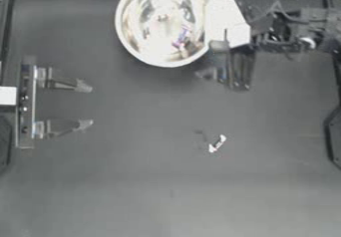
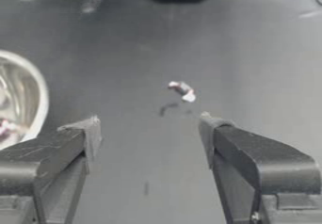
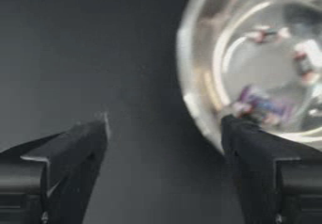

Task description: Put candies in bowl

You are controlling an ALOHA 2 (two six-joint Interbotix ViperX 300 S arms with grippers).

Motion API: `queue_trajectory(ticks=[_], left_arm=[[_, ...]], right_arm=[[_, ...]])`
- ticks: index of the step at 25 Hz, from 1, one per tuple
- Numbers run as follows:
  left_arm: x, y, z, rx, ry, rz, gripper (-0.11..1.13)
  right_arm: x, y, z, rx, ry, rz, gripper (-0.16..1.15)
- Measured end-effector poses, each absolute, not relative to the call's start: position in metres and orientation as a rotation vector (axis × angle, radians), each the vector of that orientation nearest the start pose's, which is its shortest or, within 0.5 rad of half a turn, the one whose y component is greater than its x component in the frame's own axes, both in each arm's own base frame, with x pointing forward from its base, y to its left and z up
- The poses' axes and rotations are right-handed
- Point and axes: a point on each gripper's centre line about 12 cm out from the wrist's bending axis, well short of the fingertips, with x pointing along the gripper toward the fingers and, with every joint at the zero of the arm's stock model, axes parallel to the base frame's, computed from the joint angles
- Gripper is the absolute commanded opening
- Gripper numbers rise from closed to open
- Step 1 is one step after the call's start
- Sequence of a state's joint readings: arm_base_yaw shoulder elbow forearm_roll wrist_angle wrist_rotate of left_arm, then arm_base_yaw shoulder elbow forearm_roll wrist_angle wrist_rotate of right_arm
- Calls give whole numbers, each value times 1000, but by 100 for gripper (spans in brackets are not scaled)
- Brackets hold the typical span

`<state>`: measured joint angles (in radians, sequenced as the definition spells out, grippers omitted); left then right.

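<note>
Overhead, the bowl [image 1: 166, 23] sits at the table's [image 1: 133, 181] far edge with the right gripper [image 1: 225, 74] just beside its rim, jaws apart. One white candy [image 1: 217, 143] lies well apart from the bowl, while the left gripper [image 1: 83, 105] waits farther off, spread wide. From the left wrist, that candy lies ahead of the parted jaws. From the right wrist, the pink-purple candy [image 3: 267, 106] and white ones [image 3: 267, 34] rest inside the bowl.

Your left gripper [image 1: 85, 105] sits at nine o'clock, jaws wide; your right gripper [image 1: 223, 73] hangs at one o'clock, jaws spread.
</note>
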<state>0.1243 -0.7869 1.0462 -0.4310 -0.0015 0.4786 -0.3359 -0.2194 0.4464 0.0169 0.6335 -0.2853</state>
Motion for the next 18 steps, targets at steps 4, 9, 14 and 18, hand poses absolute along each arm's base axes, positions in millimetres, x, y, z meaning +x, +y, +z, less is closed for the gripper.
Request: queue_trajectory(ticks=[4, 9, 14, 18], left_arm=[[232, 29, 272, 31, 265, 116, 96], [231, 29, 270, 31, 271, 116, 96], [231, 30, 270, 30, 271, 124, 96], [231, 31, 270, 30, 271, 125, 96]], right_arm=[[339, -96, 274, -97, 951, -117, 98], [333, -77, 265, -48, 1034, -43, 98], [328, -60, 251, -56, 1102, 17, 98], [330, -49, 234, -59, 1157, 54, 98]])
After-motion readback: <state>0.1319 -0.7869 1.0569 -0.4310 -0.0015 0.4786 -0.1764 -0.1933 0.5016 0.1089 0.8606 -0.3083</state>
